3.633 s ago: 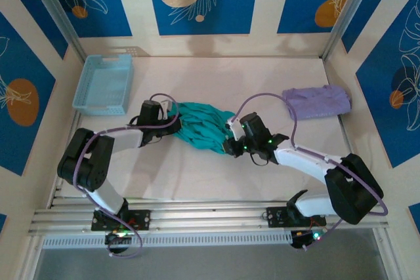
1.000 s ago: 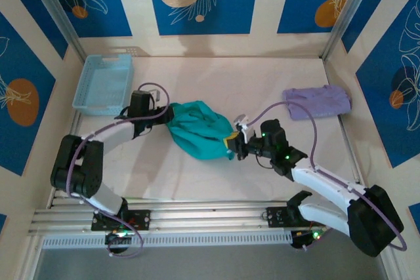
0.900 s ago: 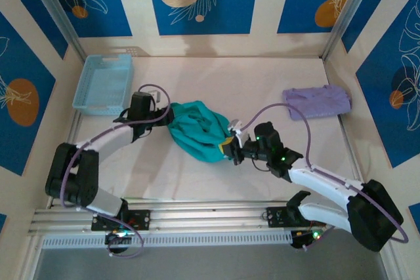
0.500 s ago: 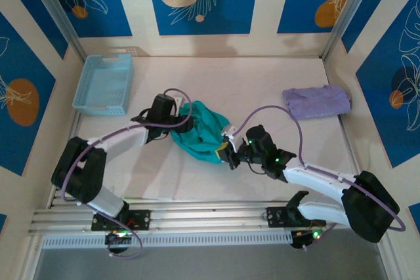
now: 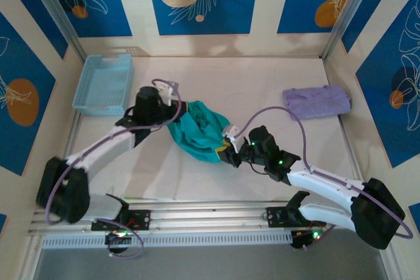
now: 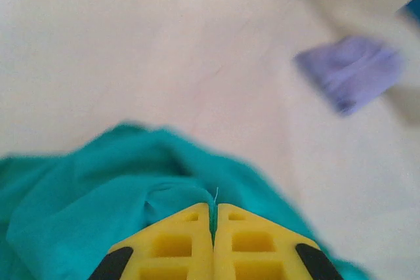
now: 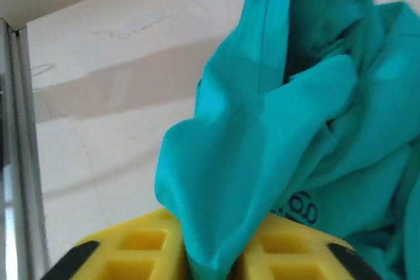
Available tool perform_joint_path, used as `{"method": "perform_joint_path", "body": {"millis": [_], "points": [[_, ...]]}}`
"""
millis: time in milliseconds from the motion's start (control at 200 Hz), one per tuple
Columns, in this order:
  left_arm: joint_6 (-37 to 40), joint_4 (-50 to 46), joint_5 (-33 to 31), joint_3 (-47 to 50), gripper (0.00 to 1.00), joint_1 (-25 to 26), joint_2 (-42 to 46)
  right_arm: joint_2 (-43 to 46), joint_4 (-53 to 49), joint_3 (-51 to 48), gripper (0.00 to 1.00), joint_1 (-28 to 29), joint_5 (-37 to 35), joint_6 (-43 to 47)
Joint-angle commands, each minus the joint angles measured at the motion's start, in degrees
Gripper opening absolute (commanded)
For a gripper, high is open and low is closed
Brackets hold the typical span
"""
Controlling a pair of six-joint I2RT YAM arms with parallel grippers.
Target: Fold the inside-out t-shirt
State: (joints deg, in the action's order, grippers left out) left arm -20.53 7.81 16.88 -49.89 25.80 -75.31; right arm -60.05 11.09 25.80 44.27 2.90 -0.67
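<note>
Your inside-out t-shirt [image 5: 197, 132] sits bunched mid-tabletop [image 5: 262, 77]. At its 10 o'clock edge your left gripper [image 5: 172, 113] has its jaws pressed together on cloth. At 4 o'clock your right gripper [image 5: 225, 153] pinches a fold.

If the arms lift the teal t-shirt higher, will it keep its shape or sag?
Probably sag: the teal t-shirt bunches in soft folds between the left gripper and right gripper. It looks thin and light, so it may slip from a loose pinch.
</note>
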Motion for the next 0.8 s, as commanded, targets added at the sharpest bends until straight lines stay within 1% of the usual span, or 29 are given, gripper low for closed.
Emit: {"method": "perform_joint_path", "body": {"millis": [0,65,165,270,385,440,505,545,575,795], "points": [[-0.5,9.5,9.3,1.0,0.0,-0.2,4.9,-2.5,-4.9,2.9,0.34,2.5,-2.1,4.6],[0.8,9.5,9.9,1.8,0.0,-0.2,6.1,-1.4,-3.0,3.0,0.39,2.2,-1.4,3.7],[2.4,8.4,9.0,2.6,0.0,-0.2,7.0,1.2,1.6,2.5,0.46,-0.7,4.3,0.1],[2.8,8.4,9.2,3.0,0.0,-0.2,7.2,1.4,3.8,3.6,0.5,-4.8,8.3,-4.2],[2.8,9.2,9.8,3.6,0.0,-0.2,7.1,-0.3,7.8,3.9,0.53,-9.5,12.4,-9.2],[3.0,9.2,9.9,3.7,0.0,-0.2,7.2,-2.3,8.3,5.2,0.55,-11.6,13.3,-12.0],[3.2,9.3,10.2,3.8,0.0,-0.2,7.3,-6.2,6.0,8.5,0.55,-12.8,12.9,-14.2],[3.2,9.3,10.3,3.7,0.0,-0.2,7.3,-8.8,4.9,10.7,0.59,-12.6,12.6,-14.4],[3.2,9.4,10.3,3.7,0.0,-0.3,7.3,-10.8,4.4,12.2,0.6,-12.3,12.2,-14.4],[2.6,10.1,11.2,3.9,0.0,-0.2,6.9,-23.2,5.0,21.2,0.61,-10.8,12.3,-13.9]]}}
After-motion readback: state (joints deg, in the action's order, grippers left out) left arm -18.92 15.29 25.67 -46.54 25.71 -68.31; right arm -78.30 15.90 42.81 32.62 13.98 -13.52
